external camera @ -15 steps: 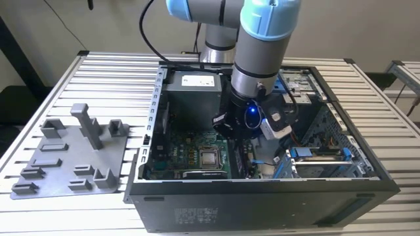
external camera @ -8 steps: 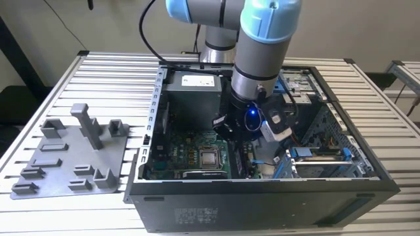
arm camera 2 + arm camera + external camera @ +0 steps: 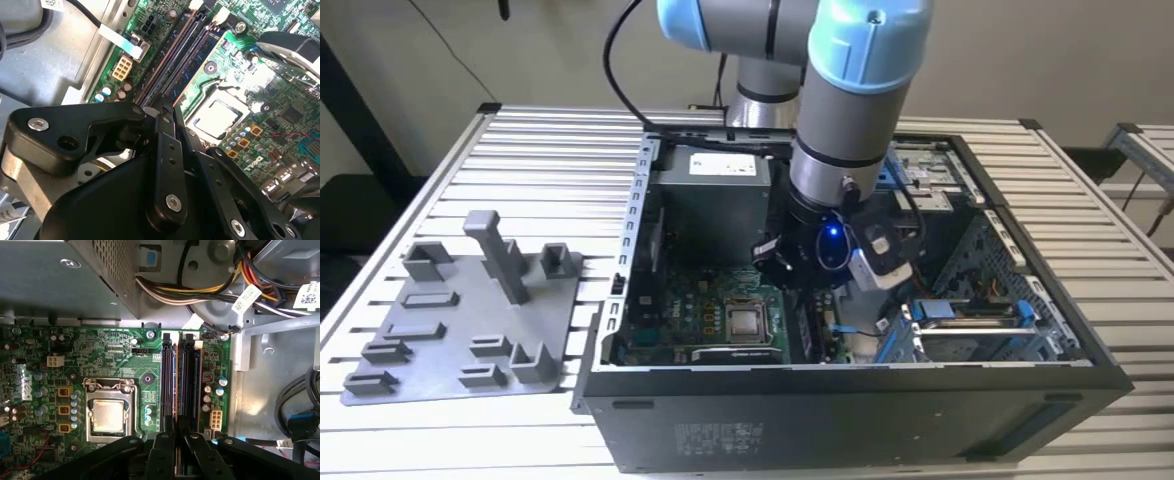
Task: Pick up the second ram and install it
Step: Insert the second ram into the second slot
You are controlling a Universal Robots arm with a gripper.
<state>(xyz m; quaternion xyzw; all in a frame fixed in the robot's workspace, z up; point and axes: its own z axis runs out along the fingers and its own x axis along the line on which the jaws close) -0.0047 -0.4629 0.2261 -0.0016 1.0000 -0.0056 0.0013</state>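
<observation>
My gripper (image 3: 175,437) is down inside the open computer case (image 3: 854,400), over the long black memory slots (image 3: 167,380) of the green motherboard (image 3: 115,355). Its black fingers (image 3: 165,150) stand close together on a thin stick seen edge-on, the second ram (image 3: 175,390). The stick runs along the slots, between two of them, and shows as a thin brownish line (image 3: 197,67) in the second wrist view. Whether it sits in a slot or just above one I cannot tell. In the exterior view the arm's wrist (image 3: 834,240) hides the fingers.
The processor socket (image 3: 107,415) lies beside the slots. The metal power supply box (image 3: 50,275) and a bundle of coloured cables (image 3: 220,290) sit past the slots' far end. A grey fixture plate (image 3: 454,310) with upright blocks lies on the table at the exterior view's left.
</observation>
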